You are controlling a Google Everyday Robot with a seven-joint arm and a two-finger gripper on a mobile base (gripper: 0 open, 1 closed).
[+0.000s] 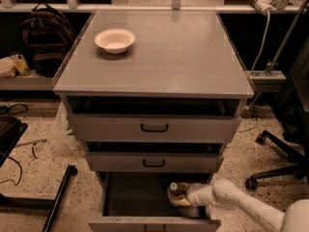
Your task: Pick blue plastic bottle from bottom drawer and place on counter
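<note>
The bottom drawer (145, 223) stands pulled out, its dark inside open to view. The blue plastic bottle (176, 193) stands at the drawer's right side, white cap up, my gripper's pale finger across its lower body. My white arm reaches in from the lower right, and my gripper (182, 197) is at the bottle, low inside the drawer. The counter (164, 52) is the flat grey top of the cabinet, well above the gripper.
A white bowl (115, 39) sits on the counter's far left. Two shallower drawers with black handles (154, 127) sit slightly open above the bottom one. A backpack (44, 37) is at the back left, a chair base (277, 153) at the right, and a black stand (58, 197) on the floor at the left.
</note>
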